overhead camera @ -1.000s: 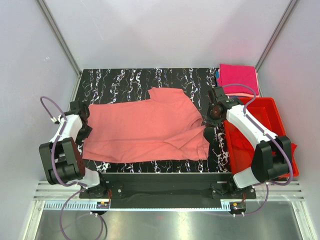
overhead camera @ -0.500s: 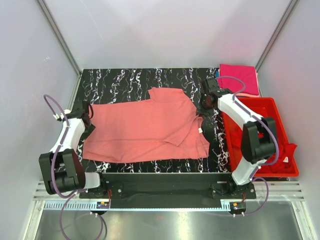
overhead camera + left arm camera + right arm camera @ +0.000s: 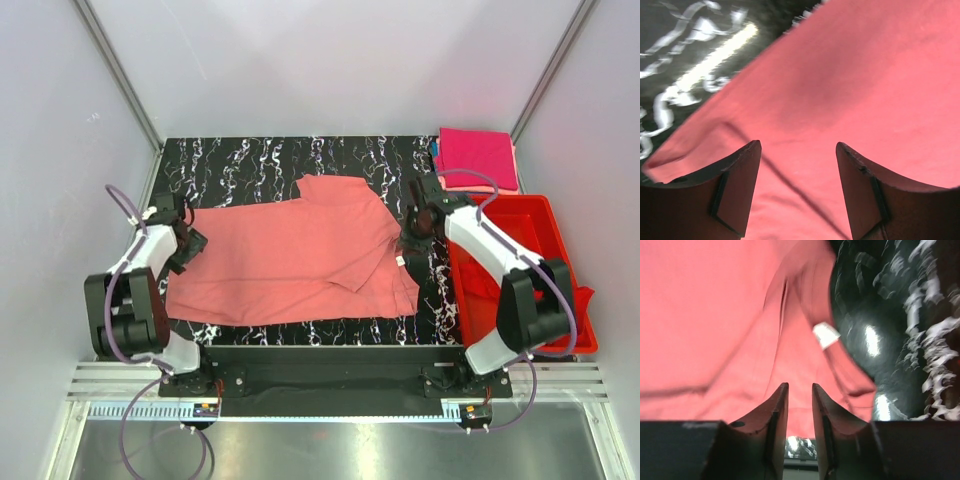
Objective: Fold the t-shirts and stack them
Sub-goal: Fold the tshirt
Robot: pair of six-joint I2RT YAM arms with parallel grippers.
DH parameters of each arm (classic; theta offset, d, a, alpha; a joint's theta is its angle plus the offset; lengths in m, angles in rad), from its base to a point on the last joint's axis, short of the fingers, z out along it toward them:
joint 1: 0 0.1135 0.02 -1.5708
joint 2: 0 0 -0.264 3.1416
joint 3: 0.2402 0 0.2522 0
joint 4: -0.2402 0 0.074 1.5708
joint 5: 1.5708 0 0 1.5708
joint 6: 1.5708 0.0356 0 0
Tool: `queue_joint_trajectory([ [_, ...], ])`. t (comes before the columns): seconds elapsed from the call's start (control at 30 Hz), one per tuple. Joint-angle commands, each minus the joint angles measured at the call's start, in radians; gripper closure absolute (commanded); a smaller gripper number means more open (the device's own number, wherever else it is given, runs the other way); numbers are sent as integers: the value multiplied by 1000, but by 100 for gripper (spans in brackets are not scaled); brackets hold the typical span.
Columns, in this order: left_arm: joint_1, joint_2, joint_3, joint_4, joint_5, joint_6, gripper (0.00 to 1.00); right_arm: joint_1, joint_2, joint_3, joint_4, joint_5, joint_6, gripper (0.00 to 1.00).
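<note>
Needing even pinches on salmon t-shirt (image 3: 290,260) edges at 9 and 3 o'clock; left fingers (image 3: 737,192) wide, right fingers (image 3: 776,412) barely parted, both empty.

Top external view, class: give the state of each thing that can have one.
salmon-pink t-shirt: partly folded
magenta-pink t-shirt: folded, far right corner
red bin: upright, open top
left gripper: open, holding nothing
right gripper: narrowly open, holding nothing
</note>
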Motion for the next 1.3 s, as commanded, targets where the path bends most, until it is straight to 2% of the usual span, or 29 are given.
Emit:
queue_joint_trajectory([
  [0.0,-6,73,55,91,84,-12,34,30,-94,-142,78,-154,23,70],
  [0.2,-24,211,127,60,76,-68,33,30,-81,-294,302,-188,71,73],
  [0.33,-58,289,156,101,116,-94,34,30,-42,-335,360,-24,117,74],
  [0.43,-99,368,242,86,115,-102,33,30,-18,-363,417,53,157,75],
  [0.63,-129,474,389,88,90,-76,33,22,36,-355,338,257,244,77],
  [0.7,-129,497,440,11,57,-68,33,16,16,-374,321,312,270,76],
  [0.73,-129,498,489,-71,-11,-70,33,15,7,-378,308,330,281,77],
  [0.87,-129,475,525,-186,-193,-41,31,13,-42,-407,268,395,380,76],
  [0.93,-124,446,511,-166,-215,-21,30,13,-61,-426,267,404,408,77],
  [1.03,-116,391,512,-141,-166,2,30,13,-117,-460,278,389,442,76],
  [1.13,-124,273,488,-103,-174,88,31,13,-194,-446,339,285,370,75],
  [1.27,-101,115,399,-193,-257,73,36,16,-257,-293,227,246,267,75],
])
